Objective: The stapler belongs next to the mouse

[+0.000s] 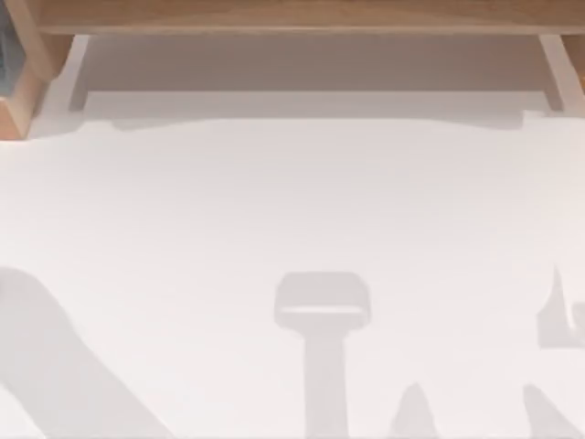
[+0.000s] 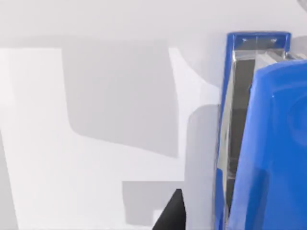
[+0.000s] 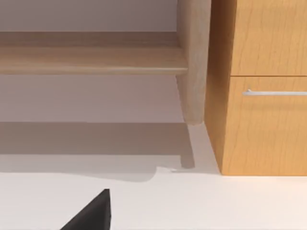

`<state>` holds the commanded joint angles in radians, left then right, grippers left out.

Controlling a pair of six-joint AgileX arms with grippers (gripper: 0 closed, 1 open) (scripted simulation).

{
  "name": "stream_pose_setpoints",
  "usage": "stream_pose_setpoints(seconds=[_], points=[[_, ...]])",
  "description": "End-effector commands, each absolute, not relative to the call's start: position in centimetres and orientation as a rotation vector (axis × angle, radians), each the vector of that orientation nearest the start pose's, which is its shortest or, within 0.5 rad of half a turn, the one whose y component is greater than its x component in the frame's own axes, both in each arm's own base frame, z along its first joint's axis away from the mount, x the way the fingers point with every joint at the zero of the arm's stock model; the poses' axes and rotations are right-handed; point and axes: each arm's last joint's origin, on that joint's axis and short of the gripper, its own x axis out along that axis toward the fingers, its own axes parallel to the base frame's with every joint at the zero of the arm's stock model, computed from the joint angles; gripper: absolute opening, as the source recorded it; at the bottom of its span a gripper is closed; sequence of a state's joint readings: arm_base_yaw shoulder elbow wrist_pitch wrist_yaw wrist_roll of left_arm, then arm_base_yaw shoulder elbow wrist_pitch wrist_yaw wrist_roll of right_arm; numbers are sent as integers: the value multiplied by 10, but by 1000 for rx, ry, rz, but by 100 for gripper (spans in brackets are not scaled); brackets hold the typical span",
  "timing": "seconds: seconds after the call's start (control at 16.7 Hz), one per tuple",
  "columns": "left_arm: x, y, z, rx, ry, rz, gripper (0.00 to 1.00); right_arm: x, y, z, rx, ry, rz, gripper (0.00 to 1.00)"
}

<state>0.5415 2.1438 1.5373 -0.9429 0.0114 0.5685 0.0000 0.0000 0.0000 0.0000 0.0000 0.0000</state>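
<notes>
The bright blue stapler (image 2: 268, 143) looms close in the left wrist view, with its silver metal strip (image 2: 228, 120) running along its side. It stands over the white table (image 2: 96, 191). A black part of my left gripper (image 2: 170, 213) shows just beside the stapler, apart from it by a narrow strip of table. A black part of my right gripper (image 3: 91, 213) hangs over the white table near the wooden furniture. The mouse is out of view.
A wooden shelf (image 1: 292, 18) on wooden legs (image 1: 78, 73) runs along the table's far edge. In the right wrist view a wooden cabinet (image 3: 264, 120) with a silver drawer handle (image 3: 276, 92) stands beside a wooden post (image 3: 194, 62). Arm shadows lie on the white table (image 1: 274, 201).
</notes>
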Motion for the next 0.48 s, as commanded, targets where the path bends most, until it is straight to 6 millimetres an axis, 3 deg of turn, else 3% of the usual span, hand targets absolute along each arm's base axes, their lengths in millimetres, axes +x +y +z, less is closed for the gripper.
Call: stream_pose_setpoints(seconds=[0.12,0.48], points=[[347,213,132,17,1548,-11,98,106,-1,160,0,0,0,100],[347,213,132,17,1548,-11,100,106,-1,160,0,0,0,100]])
